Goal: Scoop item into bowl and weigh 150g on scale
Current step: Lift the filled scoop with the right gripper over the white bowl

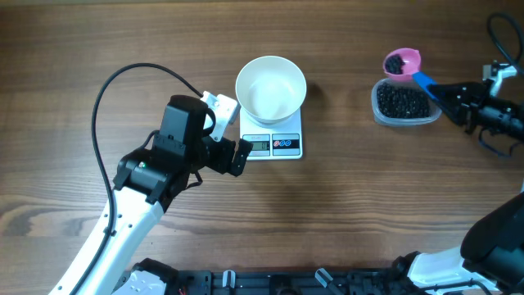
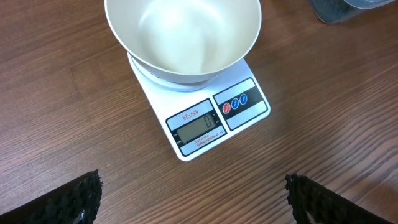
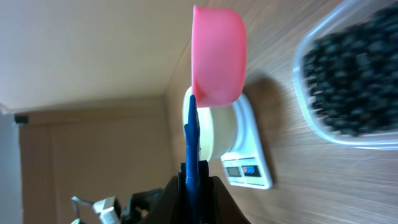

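The white bowl [image 1: 271,87] stands empty on the white scale [image 1: 275,145], whose display shows zero in the left wrist view. My left gripper [image 1: 233,131] hovers just left of the scale, open wide, with nothing between its fingers [image 2: 69,202]. My right gripper [image 1: 449,93] is shut on the blue handle [image 3: 191,140] of the pink scoop [image 1: 403,62]. The scoop is above the far edge of the clear tub [image 1: 404,103] and holds some of the item [image 1: 396,63]. More of the black item [image 3: 351,74] fills the tub.
The wooden table [image 1: 344,213] runs between the scale and the tub. A black cable [image 1: 123,82] loops over the left arm. More dark robot hardware [image 1: 270,283] lines the near edge, and the right arm's base [image 1: 491,246] stands at the lower right.
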Tool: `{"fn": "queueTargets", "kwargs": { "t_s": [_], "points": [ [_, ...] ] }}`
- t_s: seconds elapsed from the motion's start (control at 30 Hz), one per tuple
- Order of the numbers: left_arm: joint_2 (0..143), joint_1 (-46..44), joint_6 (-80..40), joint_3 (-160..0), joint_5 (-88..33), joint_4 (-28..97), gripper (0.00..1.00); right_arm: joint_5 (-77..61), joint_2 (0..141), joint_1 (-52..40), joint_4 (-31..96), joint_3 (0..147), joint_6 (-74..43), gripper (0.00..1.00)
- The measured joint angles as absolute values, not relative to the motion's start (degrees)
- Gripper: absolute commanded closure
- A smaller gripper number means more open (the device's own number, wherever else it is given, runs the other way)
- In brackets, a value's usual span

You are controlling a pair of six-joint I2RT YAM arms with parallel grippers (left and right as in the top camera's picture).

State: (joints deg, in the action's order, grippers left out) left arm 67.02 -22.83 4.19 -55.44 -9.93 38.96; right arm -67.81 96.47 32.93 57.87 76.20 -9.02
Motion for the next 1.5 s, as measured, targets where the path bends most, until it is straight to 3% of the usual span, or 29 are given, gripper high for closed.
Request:
{"fn": "queueTargets", "kwargs": {
  "t_s": [0.27,0.5,0.87,1.5],
  "points": [
    [67.0,-22.8,4.2,-55.4,-9.9,39.0,0.00,-69.4,96.5,23.6,54.3,76.2,-11.2,0.96],
    [67.0,-22.8,4.2,-55.4,-9.9,39.0,0.00,-70.0,96.5,13.0,43.2,76.2,-16.4,0.96],
    [67.0,-22.8,4.2,-55.4,-9.9,39.0,0.00,-70.3,96.5,4.1,27.9,76.1,-18.2,0.96],
    [67.0,-22.8,4.2,-55.4,-9.9,39.0,0.00,-53.9,96.5,-6.4,30.0,76.1,-11.7,0.96]
  ]
}}
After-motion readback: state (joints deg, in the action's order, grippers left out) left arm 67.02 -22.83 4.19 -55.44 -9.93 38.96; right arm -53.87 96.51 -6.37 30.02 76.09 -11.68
